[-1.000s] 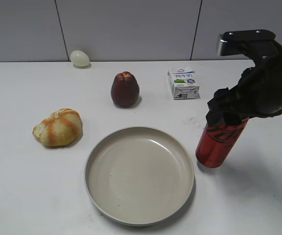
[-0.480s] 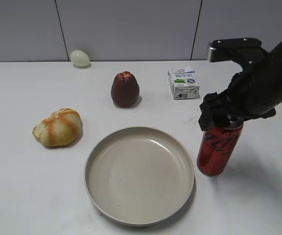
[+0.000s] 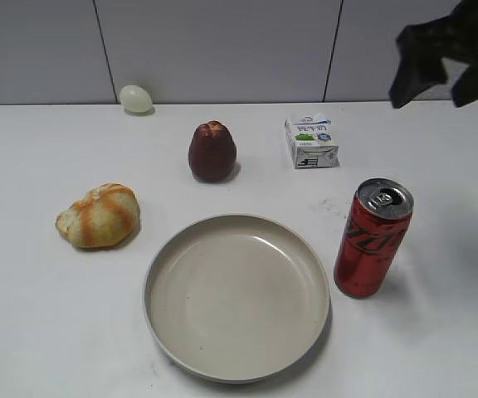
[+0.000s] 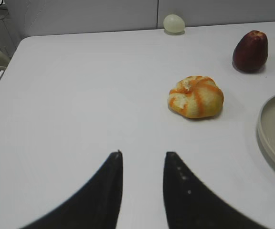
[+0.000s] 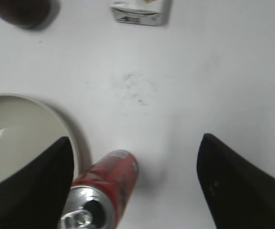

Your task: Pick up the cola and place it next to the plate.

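The cola is standing upright on the counter, just beside the plate on its right. The right end effector is hanging above the can with fingers spread wide, holding nothing, while the left end effector is hovering over bare counter, narrowly parted and empty.

A pale egg sits far left against the grey wall. A dark red fruit stands mid-table, with a small white carton (green print on its front) to its right. Nearer, on the left, lies an orange-streaked bread roll on the white table.
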Available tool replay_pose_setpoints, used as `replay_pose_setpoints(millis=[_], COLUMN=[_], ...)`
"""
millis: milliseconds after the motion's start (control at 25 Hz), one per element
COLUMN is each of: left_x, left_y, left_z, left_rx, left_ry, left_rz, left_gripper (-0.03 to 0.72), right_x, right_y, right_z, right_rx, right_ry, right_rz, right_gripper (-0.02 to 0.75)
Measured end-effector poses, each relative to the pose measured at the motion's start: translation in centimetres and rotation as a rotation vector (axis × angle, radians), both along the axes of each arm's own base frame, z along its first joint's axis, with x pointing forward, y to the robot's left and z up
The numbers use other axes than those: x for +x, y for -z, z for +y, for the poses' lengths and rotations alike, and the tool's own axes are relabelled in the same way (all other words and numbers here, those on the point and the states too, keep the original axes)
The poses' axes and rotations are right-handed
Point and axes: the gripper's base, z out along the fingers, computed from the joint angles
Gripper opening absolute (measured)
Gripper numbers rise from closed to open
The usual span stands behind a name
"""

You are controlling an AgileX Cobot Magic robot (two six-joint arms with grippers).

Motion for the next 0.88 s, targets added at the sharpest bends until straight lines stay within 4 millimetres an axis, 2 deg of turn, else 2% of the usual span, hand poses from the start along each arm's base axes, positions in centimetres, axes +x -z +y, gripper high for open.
replay_pose_setpoints(millis=[200, 320, 400, 600, 680, 880], left_x=[0.0, 0.0, 0.0, 0.0, 0.0, 0.0], left_y=[0.0, 0.0, 0.0, 0.0, 0.0, 0.0], left_z=[0.0, 0.0, 0.0, 0.0, 0.0, 0.0], left_rx=[0.000, 0.000, 0.000, 0.000, 0.000, 0.000], left_ry=[0.000, 0.000, 0.000, 0.000, 0.000, 0.000], left_rz=[0.000, 0.000, 0.000, 0.000, 0.000, 0.000], left_gripper=[0.237, 0.237, 0.237, 0.237, 0.237, 0.237], right_x=[0.4, -0.1, -0.7, -4.6, -7.1, -12.8], right_y=[-1.1, -1.0, -0.9, -1.6, -2.1, -1.7], right_z=[-5.2, -7.4, -8.2, -8.1, -8.0, -7.8], right_rx=[-0.029, -0.042, -0.044, -0.039, -0.039, -0.035], right_ry=[0.099, 0.127, 0.143, 0.142, 0.141, 0.140], right_rz=[0.083, 0.148, 0.158, 0.151, 0.133, 0.112], right_gripper=[0.634, 0.634, 0.631, 0.624, 0.617, 0.598])
